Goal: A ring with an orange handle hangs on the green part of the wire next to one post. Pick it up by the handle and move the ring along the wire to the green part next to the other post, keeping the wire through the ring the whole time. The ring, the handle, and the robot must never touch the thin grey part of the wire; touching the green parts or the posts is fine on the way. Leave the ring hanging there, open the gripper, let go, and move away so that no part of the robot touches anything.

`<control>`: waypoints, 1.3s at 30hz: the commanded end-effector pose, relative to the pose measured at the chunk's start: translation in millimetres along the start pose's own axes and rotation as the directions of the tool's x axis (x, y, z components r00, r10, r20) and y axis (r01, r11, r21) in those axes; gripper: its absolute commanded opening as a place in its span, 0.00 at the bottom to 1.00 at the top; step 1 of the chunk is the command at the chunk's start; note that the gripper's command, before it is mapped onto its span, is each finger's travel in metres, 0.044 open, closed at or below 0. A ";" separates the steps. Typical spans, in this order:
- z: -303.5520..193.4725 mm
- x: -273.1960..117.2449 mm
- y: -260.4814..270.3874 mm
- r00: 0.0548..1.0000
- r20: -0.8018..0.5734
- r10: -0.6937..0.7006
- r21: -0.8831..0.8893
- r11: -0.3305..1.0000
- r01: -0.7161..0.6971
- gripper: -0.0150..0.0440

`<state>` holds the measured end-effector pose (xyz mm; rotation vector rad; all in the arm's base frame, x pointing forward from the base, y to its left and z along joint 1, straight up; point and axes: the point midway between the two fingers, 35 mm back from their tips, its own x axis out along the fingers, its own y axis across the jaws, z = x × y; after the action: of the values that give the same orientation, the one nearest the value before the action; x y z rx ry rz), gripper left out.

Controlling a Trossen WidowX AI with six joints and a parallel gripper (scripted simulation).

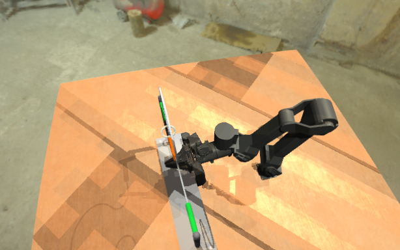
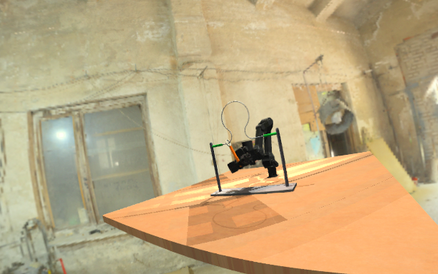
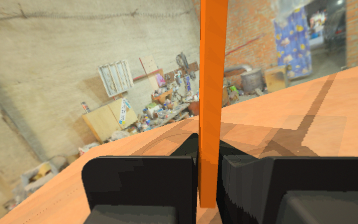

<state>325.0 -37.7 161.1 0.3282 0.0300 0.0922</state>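
Ring (image 1: 161, 131) (image 2: 230, 146) sits around the wire (image 1: 181, 185) (image 2: 249, 115), just past the inner end of the left green part (image 1: 162, 111) (image 2: 217, 145) as the exterior view has it; in the top view that is the far end. The orange handle (image 1: 172, 148) (image 2: 234, 153) (image 3: 212, 90) slants down from the ring, and the gripper (image 1: 176, 162) (image 2: 238, 162) (image 3: 199, 138) has its 2 fingers pinched on the handle's lower end. Whether ring and wire touch, I cannot tell.

I judge step 2 of 3 to be in hand: the carry along the wire, at its early part, with the pick-up done and the release to come. Next the ring should climb the left side of the big loop, turning so that the wire keeps passing through its middle. The bend just ahead looks tight, so small moves suit it; a late turn could bring the rim against the grey. The goal is the right green part (image 1: 191, 217) (image 2: 270, 135), near in the top view.

I can read 0 brands, labels or words on the rig.
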 end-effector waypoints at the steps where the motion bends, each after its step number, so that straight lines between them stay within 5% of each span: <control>1: 1.3 -3.7 8.4 1.000 -0.022 0.000 0.054 0.999 0.002 0.00; 39: 48.8 -51.5 100.0 0.912 -0.303 0.277 0.660 0.751 -0.009 0.00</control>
<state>272.6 33.3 227.4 0.9668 0.4179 0.2736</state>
